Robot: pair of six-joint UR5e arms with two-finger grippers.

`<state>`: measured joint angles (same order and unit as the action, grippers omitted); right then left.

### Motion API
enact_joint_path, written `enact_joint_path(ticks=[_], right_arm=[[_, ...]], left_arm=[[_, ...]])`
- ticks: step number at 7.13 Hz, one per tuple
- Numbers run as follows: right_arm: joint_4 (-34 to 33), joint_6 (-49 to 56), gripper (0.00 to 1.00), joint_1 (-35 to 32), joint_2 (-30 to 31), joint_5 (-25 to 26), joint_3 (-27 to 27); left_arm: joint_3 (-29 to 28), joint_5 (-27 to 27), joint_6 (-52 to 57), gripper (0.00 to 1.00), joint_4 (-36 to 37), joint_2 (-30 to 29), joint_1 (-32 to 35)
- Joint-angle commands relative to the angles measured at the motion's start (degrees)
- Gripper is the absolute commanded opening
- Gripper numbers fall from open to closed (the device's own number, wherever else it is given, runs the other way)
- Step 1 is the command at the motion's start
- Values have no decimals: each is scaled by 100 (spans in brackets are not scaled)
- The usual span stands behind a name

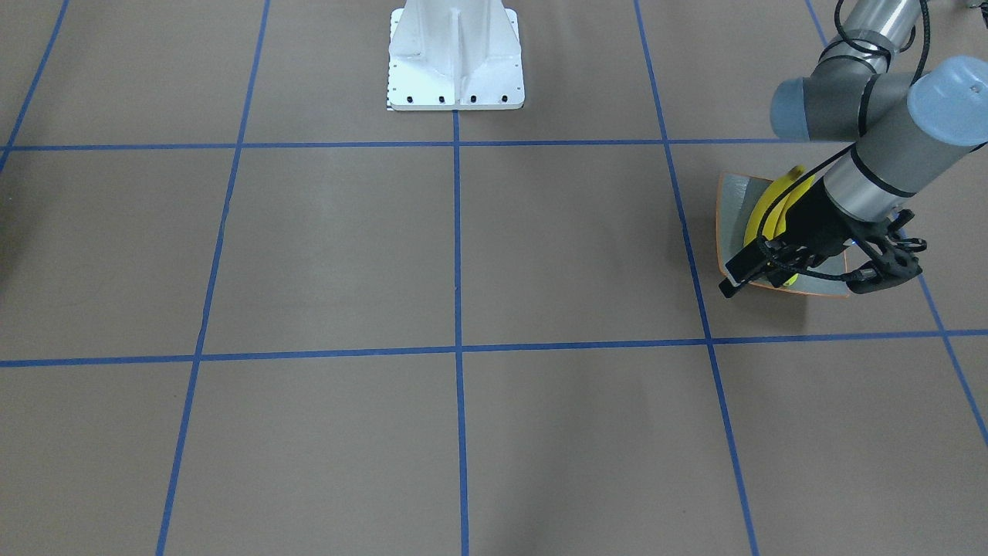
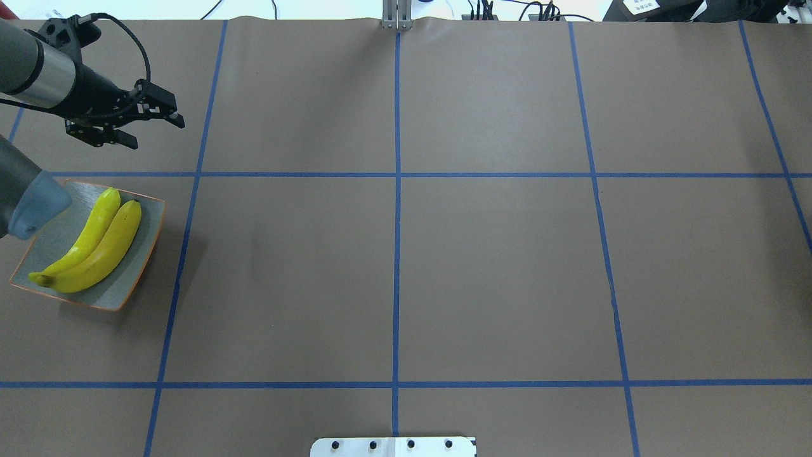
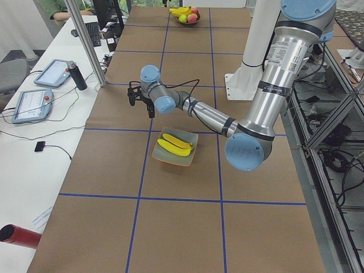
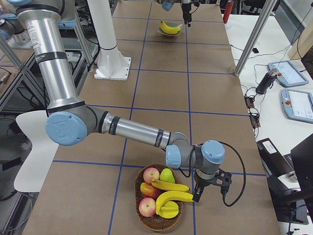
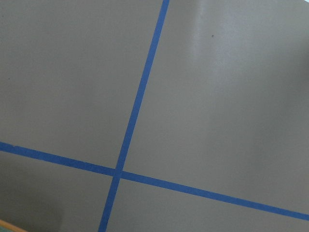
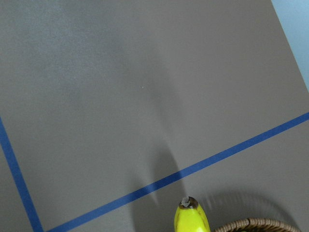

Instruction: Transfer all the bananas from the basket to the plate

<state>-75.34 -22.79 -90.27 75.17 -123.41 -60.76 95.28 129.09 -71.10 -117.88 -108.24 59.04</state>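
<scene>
- I see two bananas lying side by side on the plate, at the table's left end.
- The left gripper hangs just beyond the plate, fingers spread and empty.
- The other two bananas lie in the wicker basket among apples.
- The right gripper is at the basket's rim; it's open and empty.

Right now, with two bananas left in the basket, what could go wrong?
The right pincer sits at the end of the lower banana, near the basket rim: a tip grasp may slip or swing. That banana rests among apples, which could roll. The plate already holds two bananas side by side; more may slide off.
</scene>
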Motion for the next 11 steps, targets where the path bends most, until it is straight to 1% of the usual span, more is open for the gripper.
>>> enact_joint_path(ticks=[1,3,5,6,7,9,11], right_arm=[[2,20,100,114,-3,36,221],[2,28,100,386,24,150,257],[-7,55,100,396,50,177,266],[2,81,100,396,41,160,414],[2,90,100,396,41,177,424],[2,90,99,388,15,221,460],[2,90,99,396,-38,563,468]], left_arm=[[-97,-7,0,100,-121,5,-15],[-97,-50,9,100,-121,14,-24],[-132,-59,9,100,-130,5,-24],[-176,-68,0,100,-191,-4,-24],[-220,-251,9,100,-287,13,-77],[-246,-253,0,100,-332,5,-86],[-246,-253,0,100,-332,5,-86]])
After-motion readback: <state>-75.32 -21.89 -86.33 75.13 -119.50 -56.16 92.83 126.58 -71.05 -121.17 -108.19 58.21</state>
